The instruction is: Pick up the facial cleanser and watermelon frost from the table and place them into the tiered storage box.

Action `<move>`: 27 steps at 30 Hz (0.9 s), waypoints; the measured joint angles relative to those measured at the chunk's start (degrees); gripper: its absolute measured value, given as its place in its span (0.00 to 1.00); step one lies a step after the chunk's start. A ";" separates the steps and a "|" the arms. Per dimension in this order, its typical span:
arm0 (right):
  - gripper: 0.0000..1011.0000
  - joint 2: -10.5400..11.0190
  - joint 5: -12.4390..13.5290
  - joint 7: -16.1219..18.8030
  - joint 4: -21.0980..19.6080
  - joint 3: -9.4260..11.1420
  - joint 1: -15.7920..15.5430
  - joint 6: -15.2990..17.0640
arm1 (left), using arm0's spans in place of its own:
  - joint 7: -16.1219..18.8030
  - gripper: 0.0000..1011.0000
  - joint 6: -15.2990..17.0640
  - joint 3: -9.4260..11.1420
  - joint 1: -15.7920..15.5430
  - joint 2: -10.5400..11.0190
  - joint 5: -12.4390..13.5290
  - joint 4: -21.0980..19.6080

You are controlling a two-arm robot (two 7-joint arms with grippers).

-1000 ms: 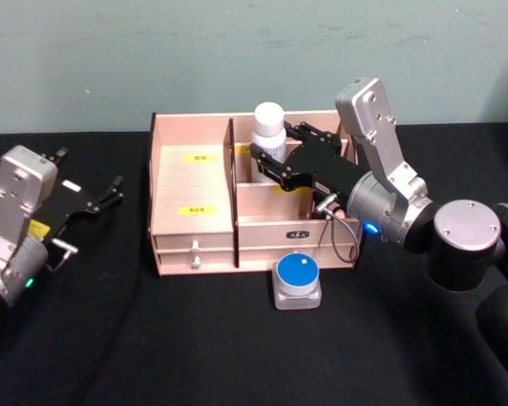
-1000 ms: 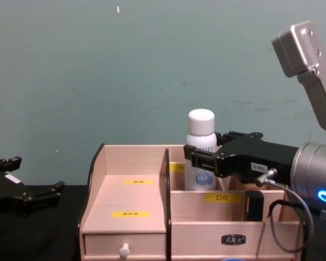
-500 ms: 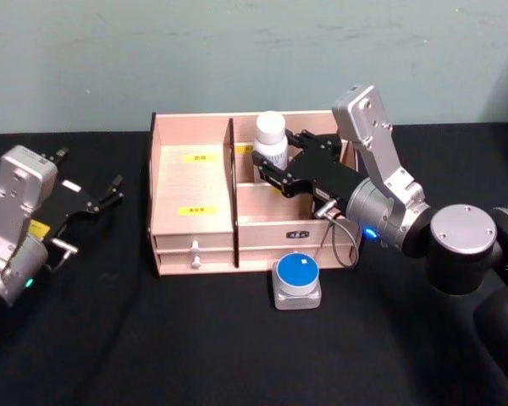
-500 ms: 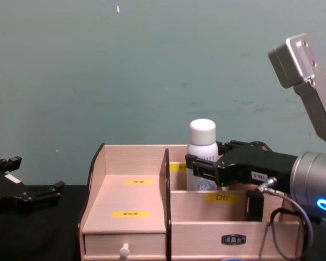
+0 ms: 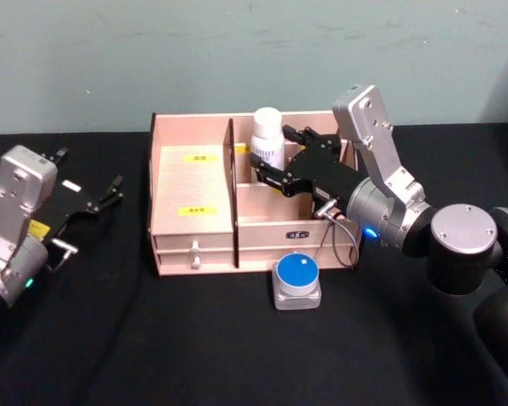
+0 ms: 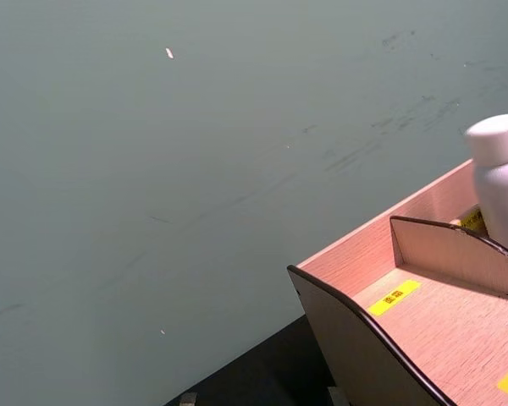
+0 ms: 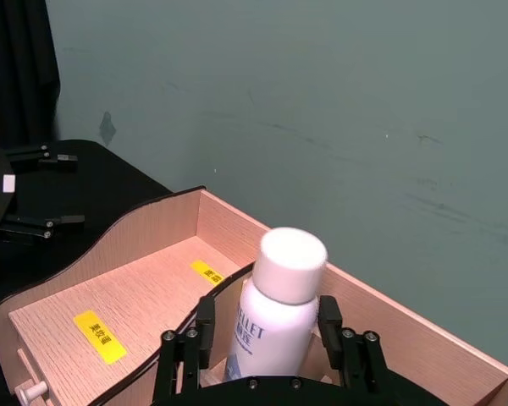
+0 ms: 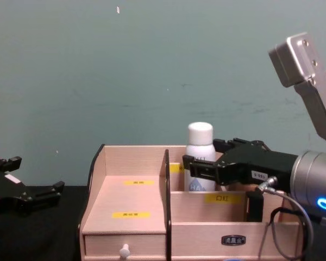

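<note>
Count 1 facial cleanser (image 5: 267,134), 1 watermelon frost (image 5: 297,279), 1 tiered storage box (image 5: 192,181) and 2 grippers. Find the cleanser standing in the box's far compartment, just right of the dark middle divider (image 5: 232,169): tall, white, cylindrical, with a rounded white cap and dark lettering (partly readable in the right wrist view). Find the right gripper (image 5: 271,149) set around its body below the cap; it is opening, not clamping. Spot the frost on the black table (image 5: 152,338), just in front of the box's near right edge: squat clear jar, round blue lid. See the left gripper (image 5: 113,191) parked left of the box, well apart, spread wide, holding nothing.
</note>
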 joint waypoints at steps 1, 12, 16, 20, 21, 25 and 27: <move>0.76 0.00 0.00 0.00 0.00 0.00 0.00 0.00 | 0.00 0.99 0.00 0.00 0.00 0.00 0.00 0.00; 0.99 0.41 0.11 -0.08 -1.30 0.51 -0.38 0.02 | 0.00 0.99 0.00 0.00 0.00 0.00 0.00 0.00; 0.99 1.58 0.12 -0.01 -4.31 1.03 -1.08 0.68 | 0.00 0.99 0.00 0.00 0.00 0.00 0.00 0.00; 0.99 3.36 0.19 0.14 -9.05 1.65 -2.31 2.82 | 0.00 0.99 0.00 0.00 0.00 0.00 0.00 0.00; 0.99 4.25 0.38 0.21 -11.34 1.93 -3.08 4.29 | 0.00 0.99 0.00 0.00 0.00 0.00 0.00 0.00; 0.99 6.56 1.42 -0.28 -18.66 3.04 -6.41 10.74 | 0.00 0.99 0.00 0.00 0.00 0.00 0.00 0.00; 0.99 7.63 2.91 -1.31 -23.52 4.40 -9.39 16.03 | 0.00 0.99 0.00 0.00 0.00 0.00 0.00 0.00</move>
